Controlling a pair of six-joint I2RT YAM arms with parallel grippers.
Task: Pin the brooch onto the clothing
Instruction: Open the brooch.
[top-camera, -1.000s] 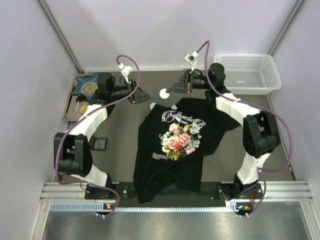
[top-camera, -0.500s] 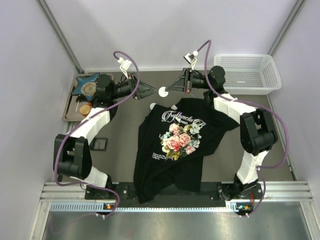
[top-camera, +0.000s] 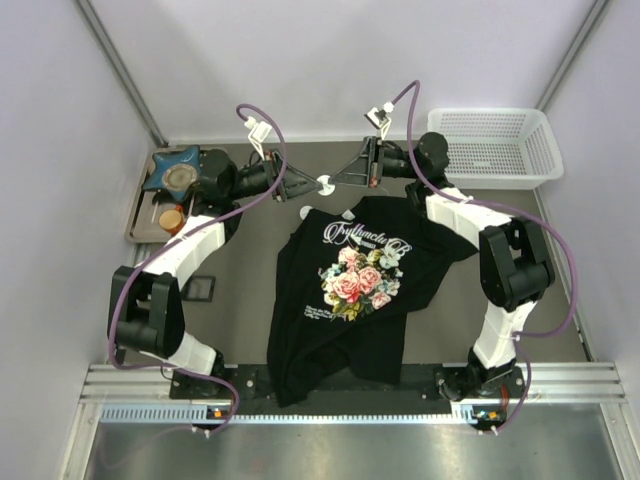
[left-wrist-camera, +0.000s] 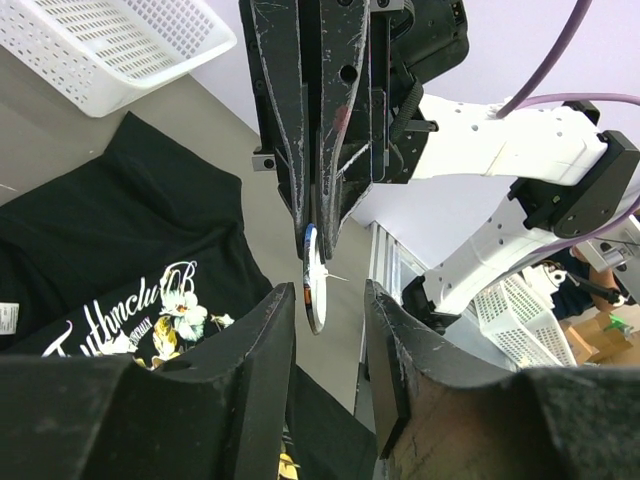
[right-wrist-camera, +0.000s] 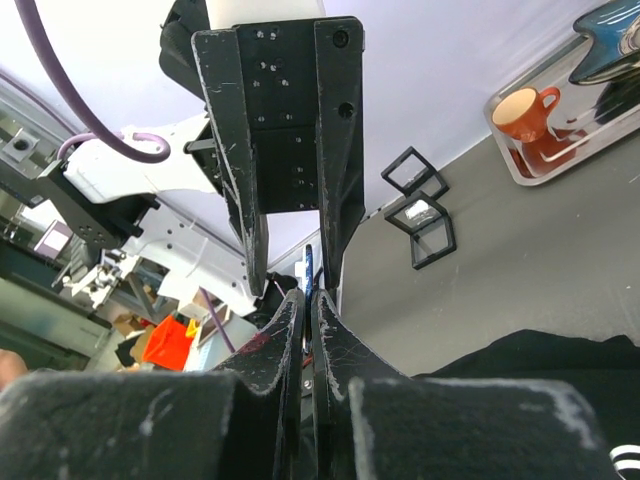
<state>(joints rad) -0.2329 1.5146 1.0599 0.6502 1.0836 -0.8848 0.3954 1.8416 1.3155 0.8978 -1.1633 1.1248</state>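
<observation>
Your right tool (top-camera: 335, 181) is clenched on the small round pale brooch (top-camera: 325, 184), pinching the thin disc between both fingertips. In the right wrist view you see only a sliver of its bluish rim in the closed gap. The brooch is held in the air over the far part of the grey bench (top-camera: 240, 270). It is just beyond the collar of the black short-sleeved T-shirt (top-camera: 345, 320) with the pink-rose print and white cursive lettering, and touches neither cloth nor bench. Your left tool (top-camera: 309, 187) meets the right tool tip to tip, its jaws partly parted and straddling the brooch. In the left wrist view the disc stands edge-on between the two black fingers (left-wrist-camera: 268, 340), closer to one than the other, with a slim gap on each side. So the left tool is released and grasps nothing. A thin pale sliver juts from the disc's face into the wider gap; you cannot tell what it is. The T-shirt lies rumpled on the bench between the two arms, print up.
</observation>
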